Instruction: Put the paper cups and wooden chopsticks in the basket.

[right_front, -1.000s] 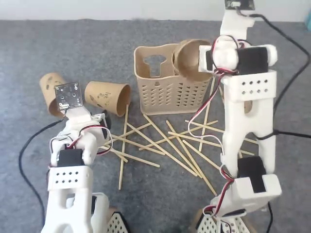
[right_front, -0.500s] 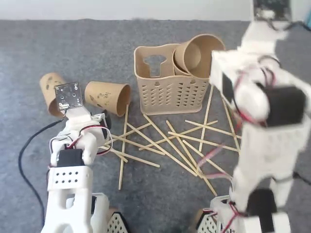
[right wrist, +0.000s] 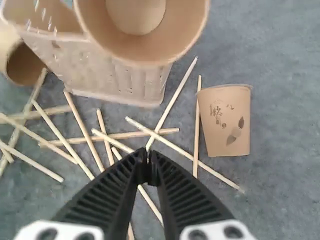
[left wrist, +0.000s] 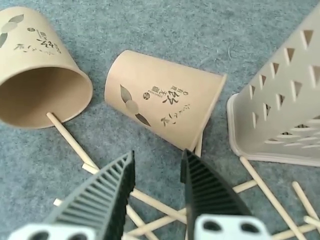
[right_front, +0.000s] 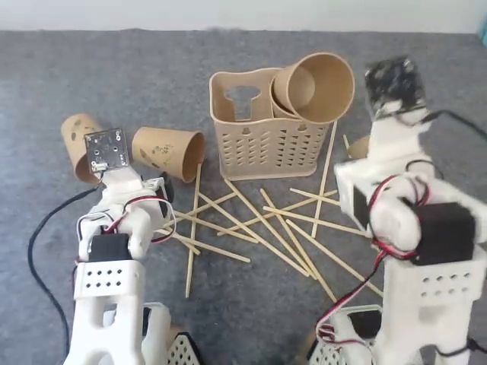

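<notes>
Cup (right_front: 318,87) tilted in basket (right_front: 259,148); right end effector (right wrist: 147,157) closed, empty

One basket (right_front: 262,144), at least four paper cups (right_front: 167,152), roughly a dozen loose chopsticks (right_front: 191,258), two arms (right_front: 114,251).

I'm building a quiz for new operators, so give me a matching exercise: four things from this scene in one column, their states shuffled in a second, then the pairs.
Things
1. left gripper
2. right gripper
3. wooden chopsticks
4. basket

States
A. shut, holding nothing
B. upright, with paper cups leaning out of it
C. open
D. scattered on the carpet

Pairs: 1-C, 2-A, 3-D, 4-B
</notes>
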`<state>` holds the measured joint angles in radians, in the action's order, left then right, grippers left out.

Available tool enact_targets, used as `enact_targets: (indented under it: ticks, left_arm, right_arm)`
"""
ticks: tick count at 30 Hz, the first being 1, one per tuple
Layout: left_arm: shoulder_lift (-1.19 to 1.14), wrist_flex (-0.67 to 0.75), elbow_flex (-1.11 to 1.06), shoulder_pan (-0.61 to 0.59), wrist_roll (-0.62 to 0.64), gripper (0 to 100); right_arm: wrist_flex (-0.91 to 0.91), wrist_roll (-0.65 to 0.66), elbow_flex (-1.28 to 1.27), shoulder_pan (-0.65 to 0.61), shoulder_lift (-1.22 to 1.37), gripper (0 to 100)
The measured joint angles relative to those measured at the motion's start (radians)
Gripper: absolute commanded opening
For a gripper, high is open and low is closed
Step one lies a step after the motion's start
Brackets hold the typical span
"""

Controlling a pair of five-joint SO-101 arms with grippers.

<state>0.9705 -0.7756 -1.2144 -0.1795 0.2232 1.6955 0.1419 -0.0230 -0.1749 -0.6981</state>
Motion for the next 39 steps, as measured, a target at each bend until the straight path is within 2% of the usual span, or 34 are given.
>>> enact_targets:
  ticks: [8, 17, 24, 34, 39]
  left_arm:
    - [0.000, 0.000, 0.000, 0.000, 0.000, 14]
    - [0.000, 0.000, 0.000, 0.000, 0.000, 14]
    - [0.000, 0.000, 0.000, 0.000, 0.000, 14]
    - [0.000, 0.000, 0.000, 0.000, 0.000, 14]
    - [0.000, 0.000, 0.000, 0.000, 0.000, 14]
  right_arm:
    - [-0.404, 0.023, -0.485, -0.003, -0.124, 0.8]
    - [-0.773, -0.017, -0.652, -0.005, -0.124, 0.8]
    - [-0.918, -0.031, -0.657, -0.058, -0.124, 0.8]
    - [-1.155, -0.031, -0.657, -0.071, -0.124, 0.8]
    - [-1.076, -0.031, -0.611, -0.072, -0.124, 0.8]
